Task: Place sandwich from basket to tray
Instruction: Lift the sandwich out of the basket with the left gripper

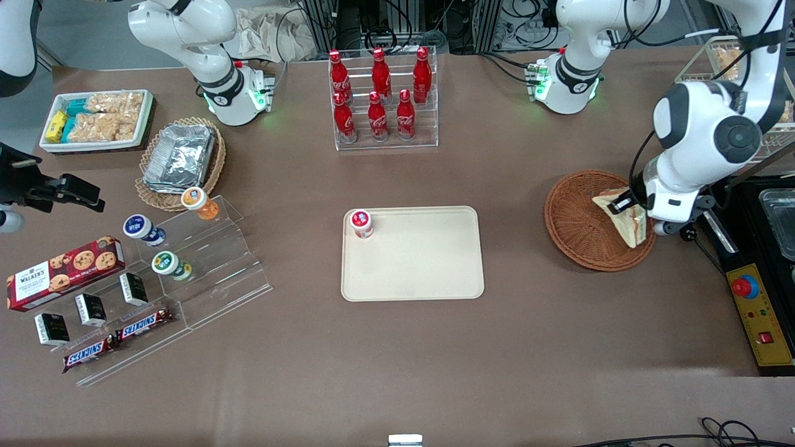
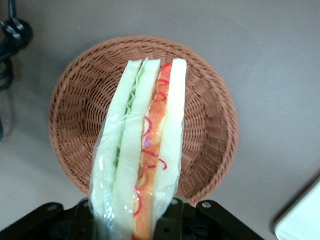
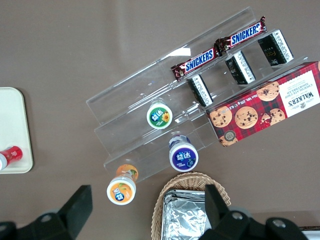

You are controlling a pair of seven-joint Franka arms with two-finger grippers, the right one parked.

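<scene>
The tray (image 1: 412, 253) lies well off toward the parked arm; the basket (image 2: 75, 110) sits directly below the gripper (image 2: 132, 210), which pinches the sandwich (image 2: 145, 150). Lift clear of the rim, then carry it level.

Even overhead lighting; soft shadows are cast on the bench (image 1: 397, 347). Glare is noted on the sandwich (image 2: 142, 165) wrap held in the hand (image 2: 132, 220).
</scene>
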